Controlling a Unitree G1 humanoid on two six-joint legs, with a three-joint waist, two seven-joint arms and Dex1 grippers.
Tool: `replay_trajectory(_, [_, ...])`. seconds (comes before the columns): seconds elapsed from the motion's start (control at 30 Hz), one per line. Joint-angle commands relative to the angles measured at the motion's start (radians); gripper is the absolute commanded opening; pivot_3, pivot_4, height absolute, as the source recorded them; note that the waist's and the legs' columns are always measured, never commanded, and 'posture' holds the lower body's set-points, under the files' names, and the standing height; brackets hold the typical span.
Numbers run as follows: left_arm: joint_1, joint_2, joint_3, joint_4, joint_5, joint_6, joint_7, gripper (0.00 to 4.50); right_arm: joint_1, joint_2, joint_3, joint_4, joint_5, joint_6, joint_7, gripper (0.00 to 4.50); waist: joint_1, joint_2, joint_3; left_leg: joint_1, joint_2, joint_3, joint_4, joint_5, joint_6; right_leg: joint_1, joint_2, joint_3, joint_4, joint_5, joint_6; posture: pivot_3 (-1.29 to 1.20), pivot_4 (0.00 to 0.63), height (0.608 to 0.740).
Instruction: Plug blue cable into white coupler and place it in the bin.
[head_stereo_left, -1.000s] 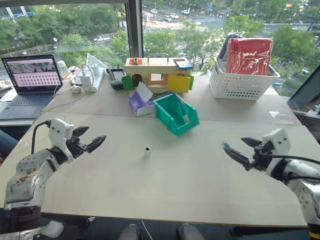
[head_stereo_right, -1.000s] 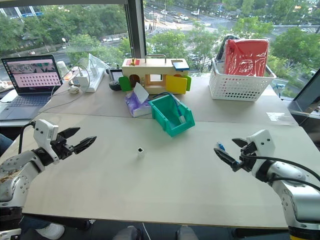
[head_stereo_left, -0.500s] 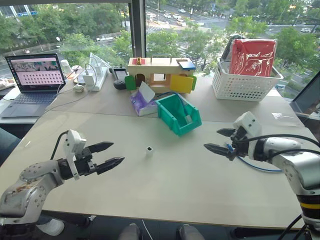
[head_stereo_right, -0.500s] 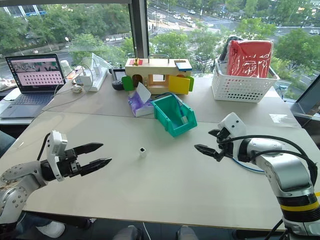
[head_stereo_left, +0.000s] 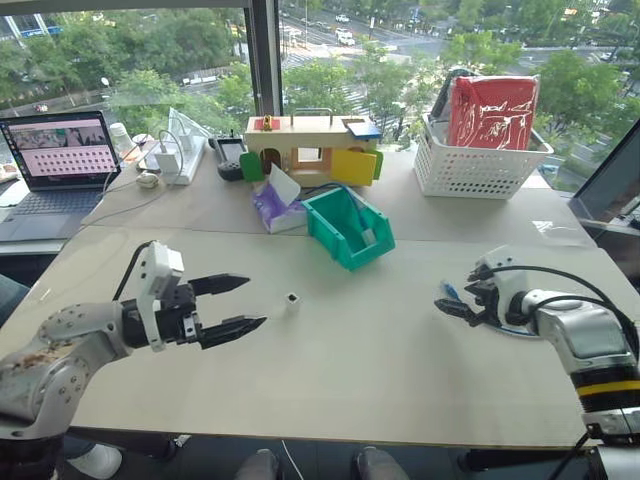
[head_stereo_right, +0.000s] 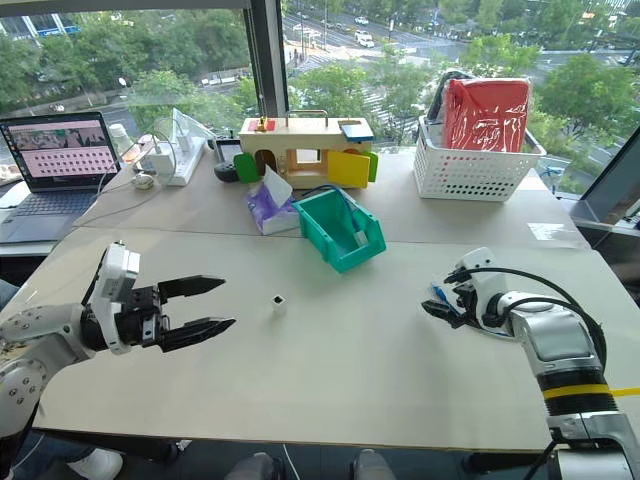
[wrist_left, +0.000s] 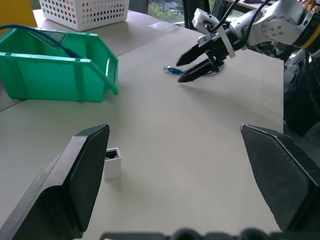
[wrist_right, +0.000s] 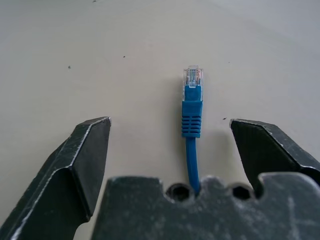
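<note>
Right wrist view: the right gripper has its black fingers spread wide, one on each side of the blue cable, neither touching it. The cord runs back under the wrist and its clear plug points away, lying flat on the bare table. From the head camera the right gripper sits low over the table near its right edge, with the plug just ahead of the fingertips. The left gripper hangs above the table toward the left side, also spread, holding nothing; the white coupler stands upright just beyond its tips, near the middle of the table. The teal bin sits further back, by the seam between the two tabletops, and a blue cord and a small white piece already seem to lie in it. Nothing is gripped and nothing is plugged — the pickup looks like the step in hand. Risks, as I judge them: the cord is thin and lies flat, so closing fingers could scrape the tabletop and ride over it, or nudge it sideways out of the gap. Pinching the clear plug itself rather than the blue boot behind it would leave nothing free to enter the socket. The coupler is small and light — a glancing touch from the left fingers could tip it or push it away.
</note>
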Motion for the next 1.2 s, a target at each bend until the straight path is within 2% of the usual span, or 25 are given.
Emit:
replay_trajectory(0.03, [-0.021, 0.024, 0.007, -0.006, -0.004, -0.007, -0.020, 4.50, -0.039, 0.013, -0.009, 0.093, -0.037, -0.074, 0.005, 3.02, -0.001, 0.000, 0.000, 0.000, 0.000, 0.000, 0.000, 0.000, 0.000, 0.000, 0.000, 0.000, 0.000, 0.000, 0.000, 0.00, 0.150, 0.737])
replay_trajectory(0.17, [-0.035, 0.040, 0.000, 0.007, 0.003, -0.009, -0.041, 4.50, -0.050, 0.011, -0.006, 0.129, -0.047, -0.078, 0.035, 1.74, -0.001, 0.000, 0.000, 0.001, 0.000, 0.000, 0.000, 0.000, 0.000, 0.001, 0.000, 0.000, 0.000, 0.000, 0.000, 0.00, 0.150, 0.737])
replay_trajectory(0.27, [-0.052, 0.057, -0.005, 0.018, 0.001, -0.007, -0.065, 4.50, -0.034, -0.007, -0.005, 0.086, -0.046, -0.059, 0.069, 0.62, 0.003, 0.000, 0.000, 0.001, 0.000, 0.000, 0.001, 0.000, 0.000, 0.001, 0.000, 0.000, 0.000, 0.000, 0.000, 0.00, 0.150, 0.737])
replay_trajectory(0.33, [-0.078, 0.070, -0.023, 0.026, -0.003, -0.001, -0.091, 4.50, -0.019, -0.022, 0.014, -0.010, -0.038, -0.110, 0.137, 0.17, 0.006, 0.000, 0.000, 0.001, 0.000, 0.000, 0.001, 0.000, 0.000, 0.001, 0.000, 0.000, 0.000, 0.000, 0.000, 0.00, 0.150, 0.737])
replay_trajectory(0.5, [-0.154, 0.081, -0.109, 0.043, 0.013, -0.006, -0.156, 4.50, 0.003, -0.045, 0.097, -0.234, -0.036, -0.178, 0.296, 0.18, 0.003, 0.000, 0.000, 0.000, 0.001, 0.000, 0.000, 0.000, 0.000, -0.001, 0.001, 0.000, 0.001, 0.000, 0.000, 0.00, 0.150, 0.737])
replay_trajectory(0.63, [-0.273, 0.098, -0.278, 0.134, 0.164, -0.108, -0.289, 4.50, 0.007, -0.050, 0.241, -0.404, -0.050, -0.213, 0.446, 0.18, 0.008, 0.000, 0.000, 0.000, 0.001, 0.000, 0.001, 0.000, 0.000, 0.000, 0.002, 0.000, 0.001, 0.000, 0.000, 0.00, 0.150, 0.737])
replay_trajectory(0.77, [-0.409, 0.044, -0.382, 0.201, 0.219, -0.147, -0.363, 4.50, -0.005, -0.038, 0.329, -0.427, -0.093, -0.229, 0.491, 0.18, 0.017, 0.000, 0.000, -0.002, 0.002, -0.001, 0.003, 0.000, 0.000, 0.000, 0.005, 0.000, 0.001, 0.000, 0.000, 0.00, 0.150, 0.737])
replay_trajectory(0.93, [-0.458, -0.015, -0.473, 0.205, 0.302, -0.170, -0.363, 4.50, -0.022, 0.000, 0.358, -0.382, -0.125, -0.254, 0.492, 0.18, 0.017, 0.000, 0.000, -0.005, 0.002, -0.002, 0.010, -0.002, 0.002, 0.000, 0.004, 0.000, 0.001, 0.000, 0.001, 0.00, 0.150, 0.737])
replay_trajectory(1.0, [-0.453, -0.053, -0.495, 0.192, 0.322, -0.159, -0.327, 4.50, -0.025, 0.022, 0.355, -0.380, -0.124, -0.244, 0.488, 1.18, 0.015, 0.000, 0.000, -0.006, 0.002, -0.002, 0.011, -0.002, 0.002, 0.000, 0.005, 0.000, 0.002, 0.000, 0.001, 0.00, 0.150, 0.737])
replay_trajectory(1.2, [-0.445, -0.157, -0.591, 0.162, 0.418, -0.133, -0.216, 4.50, -0.015, 0.015, 0.256, -0.462, -0.030, -0.118, 0.490, 3.17, 0.016, 0.000, 0.000, -0.006, 0.003, -0.004, 0.013, -0.002, 0.002, 0.000, 0.006, 0.000, 0.004, 0.000, 0.001, 0.00, 0.150, 0.737])
